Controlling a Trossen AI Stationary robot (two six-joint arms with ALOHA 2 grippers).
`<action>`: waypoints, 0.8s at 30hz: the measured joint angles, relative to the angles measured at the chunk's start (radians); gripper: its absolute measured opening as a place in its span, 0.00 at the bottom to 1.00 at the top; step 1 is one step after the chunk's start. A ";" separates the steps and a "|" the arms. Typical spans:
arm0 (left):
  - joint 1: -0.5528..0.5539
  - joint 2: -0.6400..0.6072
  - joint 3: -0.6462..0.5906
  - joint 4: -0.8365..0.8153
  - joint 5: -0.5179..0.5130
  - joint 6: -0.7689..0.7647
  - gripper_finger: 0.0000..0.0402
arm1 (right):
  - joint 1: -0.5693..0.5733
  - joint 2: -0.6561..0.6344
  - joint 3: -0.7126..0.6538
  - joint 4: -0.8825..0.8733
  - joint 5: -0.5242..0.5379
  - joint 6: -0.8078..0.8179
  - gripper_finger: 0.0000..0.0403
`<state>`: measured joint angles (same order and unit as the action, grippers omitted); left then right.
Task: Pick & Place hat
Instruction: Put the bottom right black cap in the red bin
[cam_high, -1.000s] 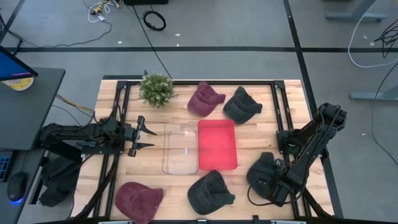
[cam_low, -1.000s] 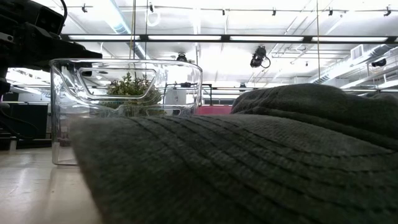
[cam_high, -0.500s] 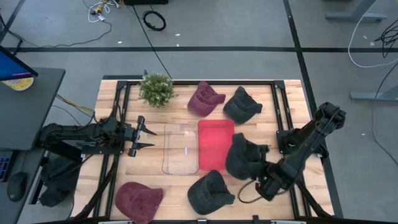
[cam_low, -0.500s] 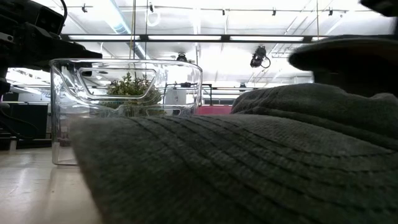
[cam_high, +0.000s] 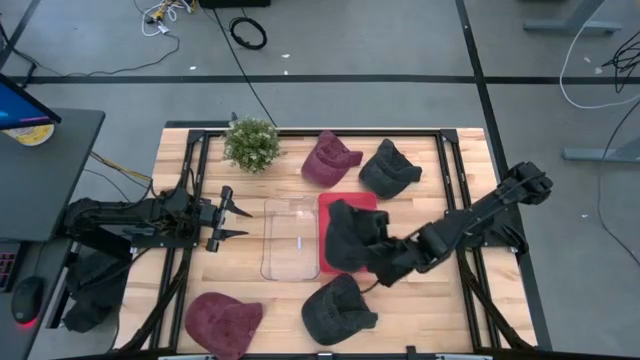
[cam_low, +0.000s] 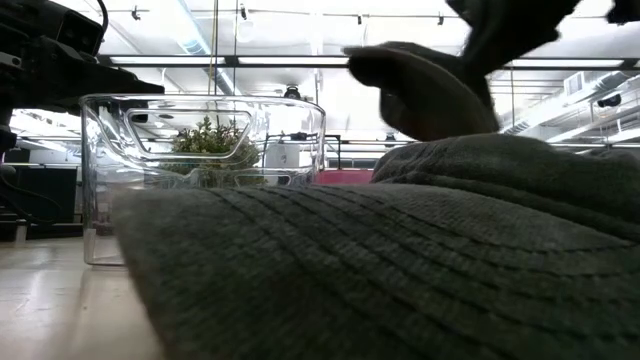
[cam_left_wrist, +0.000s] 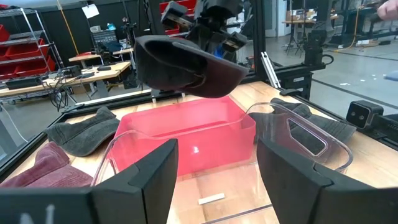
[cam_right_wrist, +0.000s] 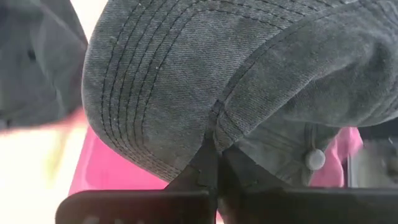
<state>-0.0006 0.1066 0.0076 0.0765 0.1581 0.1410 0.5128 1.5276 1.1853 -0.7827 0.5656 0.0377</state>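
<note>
My right gripper (cam_high: 388, 262) is shut on a dark grey cap (cam_high: 348, 236) and holds it in the air above the red bin (cam_high: 350, 204). The left wrist view shows that cap (cam_left_wrist: 186, 59) hanging over the red bin (cam_left_wrist: 186, 134), with my right gripper (cam_left_wrist: 214, 22) above it. In the low view the cap (cam_low: 420, 90) is up high. My left gripper (cam_high: 232, 222) waits open at the left of the clear bin (cam_high: 290, 240), fingers level toward it. My right gripper pinches the dark grey cap by its stitched brim (cam_right_wrist: 208, 146) between the two fingers (cam_right_wrist: 198, 171), at the brim's edge. It comes from the table's right side. The cap is lifted clear and hangs over the red bin.
A dark cap (cam_high: 338, 308) and a maroon cap (cam_high: 222, 322) lie near the table's near edge. Another maroon cap (cam_high: 330, 158) and dark cap (cam_high: 390, 168) lie at the far side, next to a small plant (cam_high: 251, 143). The near dark cap fills the low view (cam_low: 400, 270).
My right gripper has carried the dark grey cap up from the table's near right corner and toward the left and far side, until the cap hangs over the red bin. The left arm has kept still.
</note>
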 joint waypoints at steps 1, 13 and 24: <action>0.000 0.000 0.000 0.000 0.000 0.000 0.55 | -0.015 0.000 0.001 0.013 -0.026 -0.022 0.00; 0.000 0.000 0.000 0.000 0.000 0.000 0.55 | -0.155 0.004 -0.055 0.012 -0.246 -0.198 0.00; 0.000 0.000 0.000 0.000 0.000 0.000 0.55 | -0.233 0.004 -0.056 0.021 -0.350 -0.239 0.00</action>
<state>-0.0006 0.1066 0.0074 0.0765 0.1581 0.1407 0.2797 1.5318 1.1297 -0.7620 0.2158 -0.2011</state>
